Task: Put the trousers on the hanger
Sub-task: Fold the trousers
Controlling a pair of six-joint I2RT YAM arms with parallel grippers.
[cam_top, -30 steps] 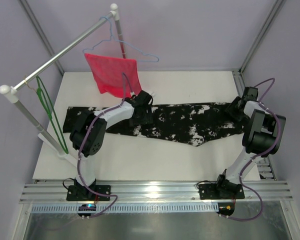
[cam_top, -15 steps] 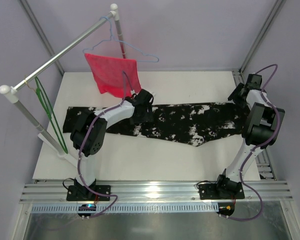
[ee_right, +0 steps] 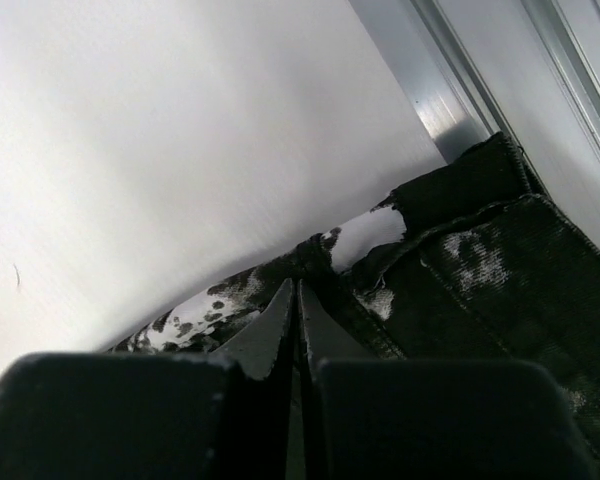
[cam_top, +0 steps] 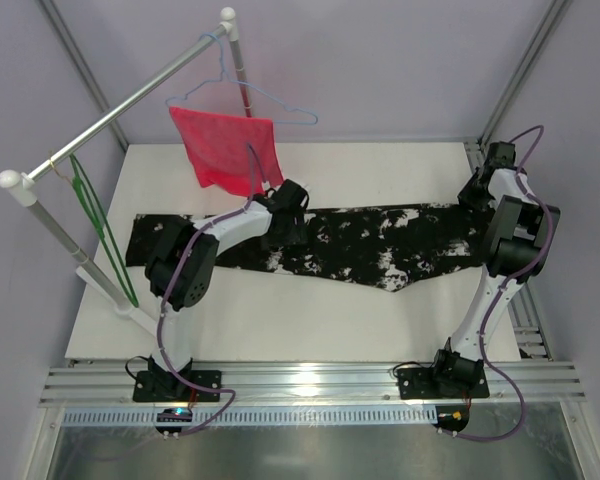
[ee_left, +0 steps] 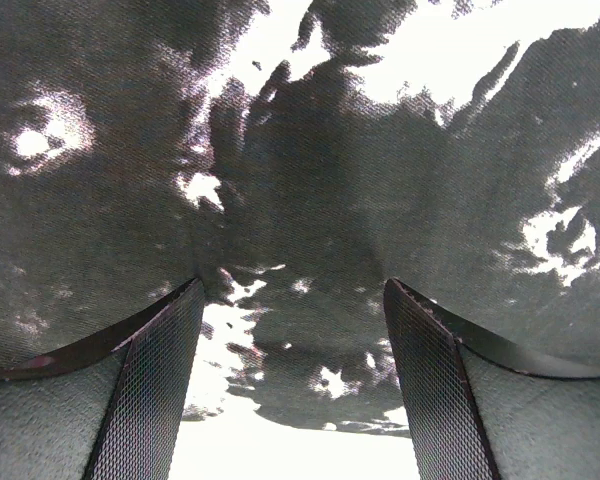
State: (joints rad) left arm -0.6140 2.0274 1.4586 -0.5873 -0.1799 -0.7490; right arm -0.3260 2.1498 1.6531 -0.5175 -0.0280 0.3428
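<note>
The black, white-splotched trousers (cam_top: pixel 380 250) lie flat across the white table, legs to the left and waistband to the right. My left gripper (cam_top: pixel 285 215) hovers low over the middle of them, open, with fabric (ee_left: pixel 310 180) showing between its mesh pads (ee_left: pixel 160 380). At the far right corner of the trousers my right gripper (cam_top: pixel 477 190) is shut, its fingertips (ee_right: pixel 297 290) pinched on the cloth's upper edge (ee_right: pixel 360 250) beside the waistband (ee_right: pixel 480 180). The green hanger (cam_top: pixel 100 225) hangs from the rack at the left, away from both grippers.
A slanted rack rail (cam_top: pixel 130 105) on white posts crosses the back left. A red mesh cloth (cam_top: pixel 230 150) hangs from a pale blue wire hanger (cam_top: pixel 270 105) just behind my left gripper. An aluminium frame rail (ee_right: pixel 445 90) borders the table (cam_top: pixel 280 320) on the right.
My right gripper has swung toward the far right corner of the trousers and gone from open to shut. The left gripper has stayed open and barely shifted.
</note>
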